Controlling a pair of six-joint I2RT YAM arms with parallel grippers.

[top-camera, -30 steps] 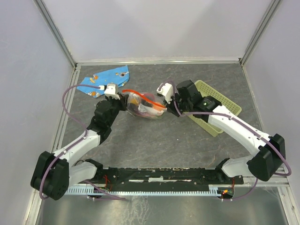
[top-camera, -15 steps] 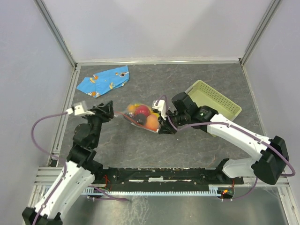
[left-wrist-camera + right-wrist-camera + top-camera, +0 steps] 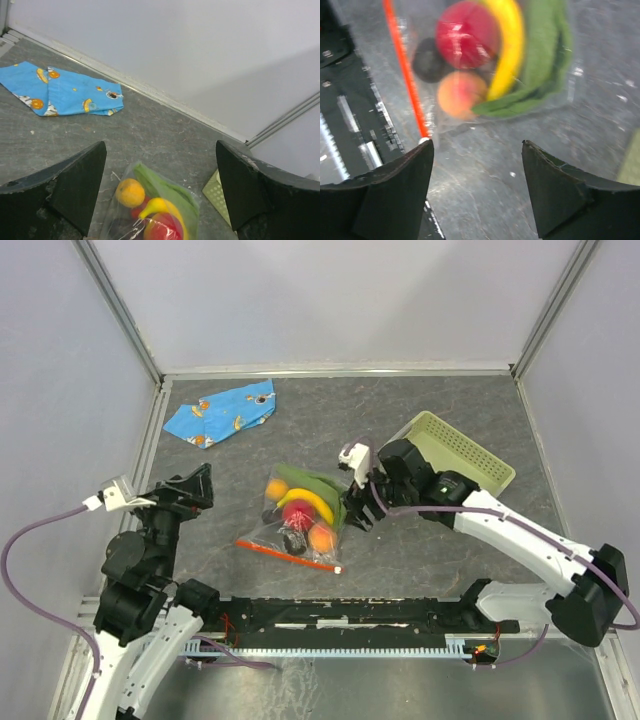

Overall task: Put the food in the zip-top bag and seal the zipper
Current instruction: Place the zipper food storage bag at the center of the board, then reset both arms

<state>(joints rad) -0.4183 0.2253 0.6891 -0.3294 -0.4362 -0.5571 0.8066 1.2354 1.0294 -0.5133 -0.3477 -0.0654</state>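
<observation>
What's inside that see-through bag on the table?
Through the clear bag you can see an orange, a banana, a red fruit, a peach, a dark eggplant and a green leaf. They overlap, so anything underneath them is hidden.

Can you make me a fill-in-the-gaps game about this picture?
The banana lies inside the clear ____. The zipper along its edge is coloured ____. The left gripper and right gripper both stand ____, holding nothing. The cloth with orange prints is ____.
Missing words: bag; red; open; blue.
</observation>
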